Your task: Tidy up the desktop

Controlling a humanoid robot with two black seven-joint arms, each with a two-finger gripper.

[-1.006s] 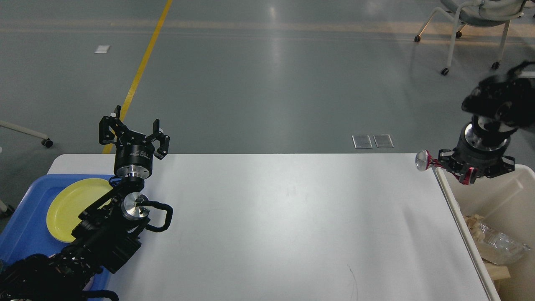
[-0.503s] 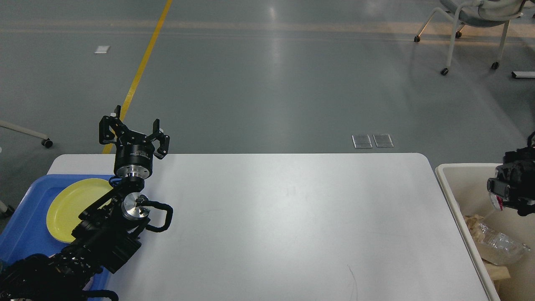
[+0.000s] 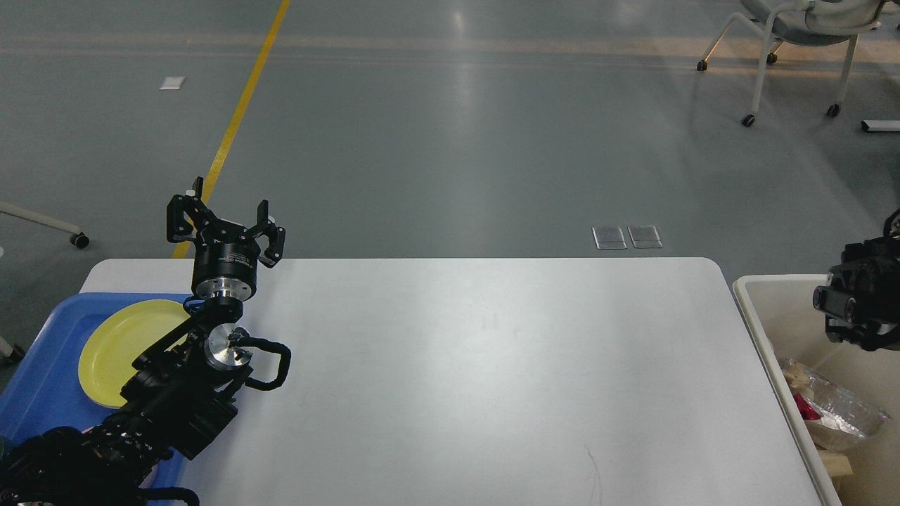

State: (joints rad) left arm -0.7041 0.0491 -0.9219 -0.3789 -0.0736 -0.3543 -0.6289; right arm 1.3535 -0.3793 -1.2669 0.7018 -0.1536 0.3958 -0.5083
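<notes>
Your desktop [image 3: 478, 365] fills the middle of the view, bare. Right of it, the cream bin [image 3: 773, 299] now holds something red; a second ago the right gripper [image 3: 854, 316] carried it, fingers now unreadable. Left gripper [image 3: 225, 228] stays spread above the desktop's far-left corner.

The white desk [image 3: 457, 379] fills the middle of the view. At its left edge lies a blue tray [image 3: 42, 372] holding a yellow plate [image 3: 119, 344]. The left gripper [image 3: 225, 223] stands above the desk's far left corner, fingers spread and holding nothing. Off the right edge sits a cream bin [image 3: 766, 309] with crumpled clear plastic [image 3: 837, 411] inside; the right gripper [image 3: 854, 309] hangs over it, too dark to read.
</notes>
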